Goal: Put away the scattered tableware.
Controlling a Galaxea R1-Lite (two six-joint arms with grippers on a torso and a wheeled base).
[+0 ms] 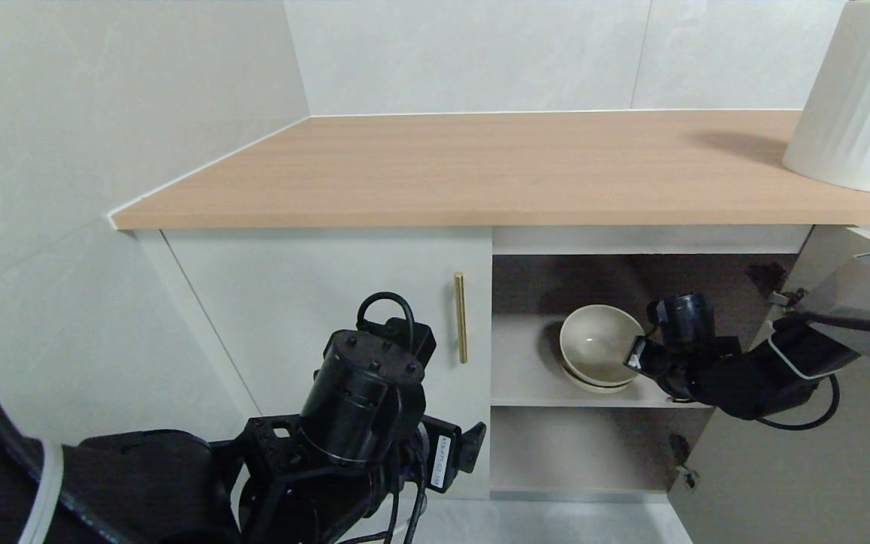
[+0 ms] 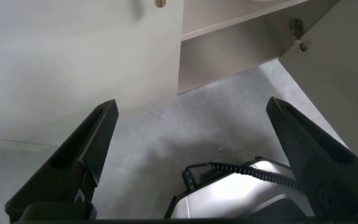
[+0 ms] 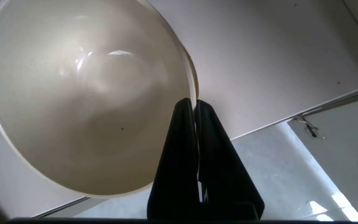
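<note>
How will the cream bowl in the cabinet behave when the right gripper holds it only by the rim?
The bowl looks glazed and glossy, so it is probably rigid, slippery and breakable. The right gripper pinches only its rim, so it may pivot. It is tilted over another dish, so it could slide when released.

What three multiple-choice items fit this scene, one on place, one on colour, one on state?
1. Where is the cream round ceramic bowl? A) on the countertop B) inside the open cabinet, at its upper shelf C) on the floor
2. What colour is the slim metal door handle? A) gold B) black C) red
3. How is the right end effector? A) open B) shut on the bowl's rim C) shut on a spoon
Answers: B, it shows above that shelf; A, it shines golden; B, it pinches the rim.
</note>
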